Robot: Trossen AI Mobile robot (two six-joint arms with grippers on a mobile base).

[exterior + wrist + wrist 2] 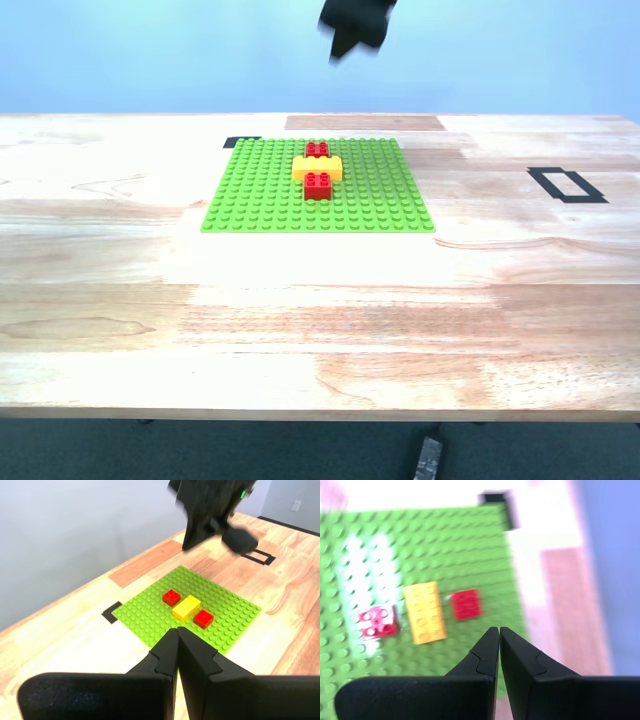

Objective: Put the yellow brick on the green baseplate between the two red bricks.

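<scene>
The green baseplate lies flat toward the far middle of the wooden table. On it the yellow brick sits crosswise between the two red bricks, one red brick behind it and one red brick in front, all three in a row with small gaps between them. The same row shows in the first wrist view: yellow brick, baseplate. My first gripper is shut and empty, off to one side of the plate. My second gripper is shut and empty, high over the yellow brick. The second arm is motion-blurred.
A black tape rectangle marks the table at the exterior view's right. A small black tape mark sits at the plate's far corner on that view's left. Bare wooden table stretches from the plate to the near edge.
</scene>
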